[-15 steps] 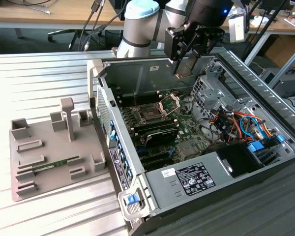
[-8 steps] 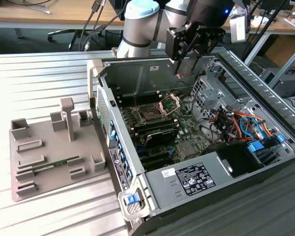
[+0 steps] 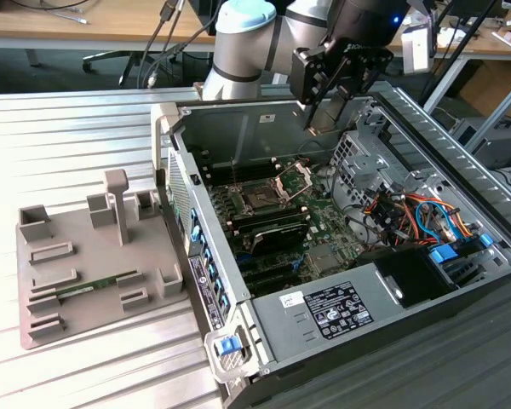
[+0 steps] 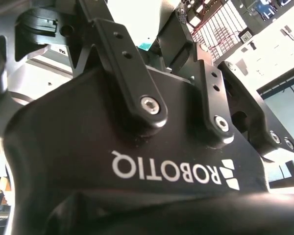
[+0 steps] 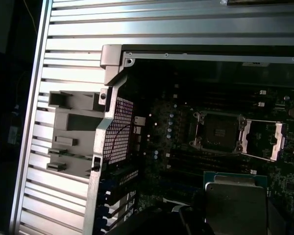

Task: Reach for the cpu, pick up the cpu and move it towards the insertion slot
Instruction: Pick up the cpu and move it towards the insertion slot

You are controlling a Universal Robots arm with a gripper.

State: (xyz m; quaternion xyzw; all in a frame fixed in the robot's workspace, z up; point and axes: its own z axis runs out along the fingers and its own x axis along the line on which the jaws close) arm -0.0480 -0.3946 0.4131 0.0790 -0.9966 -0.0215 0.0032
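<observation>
My gripper (image 3: 324, 118) hangs over the back of the open computer case, shut on the cpu (image 3: 325, 114), a pale flat square pinched between its black fingers. In the first wrist view the cpu (image 5: 235, 198) sits close to the camera, with a silvery top and a thin rim. The insertion slot (image 3: 260, 198) is a dark square socket on the motherboard, below the gripper and toward the exterior view's left. Its silver hinged frame (image 3: 295, 179) stands flipped open. The first wrist view shows the insertion slot (image 5: 218, 131) apart from the held chip, with the open frame (image 5: 262, 142) beside it. The gripper's black housing (image 4: 137, 161) shows in the second wrist view.
The case (image 3: 238, 115) has tall metal walls, a drive cage (image 3: 358, 158), orange and blue cables (image 3: 409, 217) and a labelled power supply (image 3: 341, 308). On the ribbed metal table (image 3: 60, 145), a grey fixture tray (image 3: 34, 319) holds a green memory stick (image 3: 92, 290).
</observation>
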